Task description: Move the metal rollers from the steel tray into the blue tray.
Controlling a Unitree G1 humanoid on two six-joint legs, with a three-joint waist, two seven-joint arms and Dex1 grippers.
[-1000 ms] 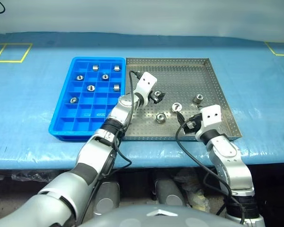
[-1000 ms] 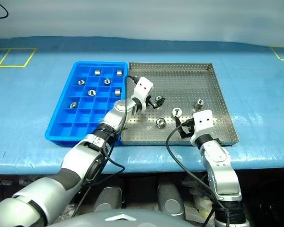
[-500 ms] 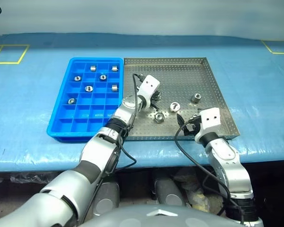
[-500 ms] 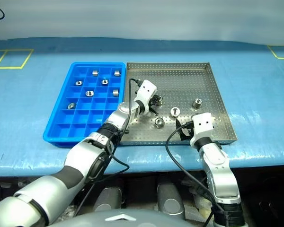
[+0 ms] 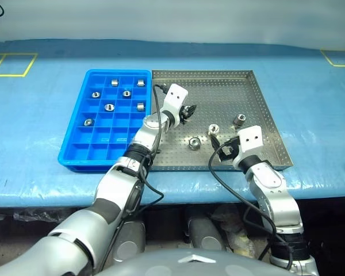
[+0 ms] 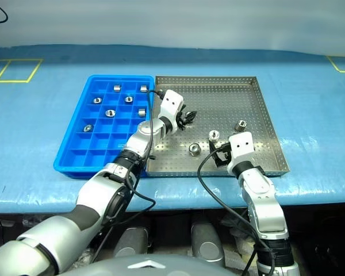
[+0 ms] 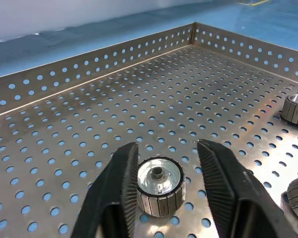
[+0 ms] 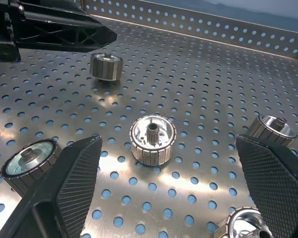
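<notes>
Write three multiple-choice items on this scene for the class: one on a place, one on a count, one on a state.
1. Where does the blue tray lie?
A. At the robot's left of the steel tray
B. At its right
C. Stacked on it

2. How many metal rollers sit in the blue tray?
A. Three
B. Seven
C. Twelve

3. How do the right gripper jaws stand?
A. Shut on a roller
B. Wide open, holding nothing
C. Shut, empty

Key: 1 A, the trays sit side by side; 2 B, seven compartments hold one each; 3 B, the wrist view shows the jaws far apart over loose rollers.
</notes>
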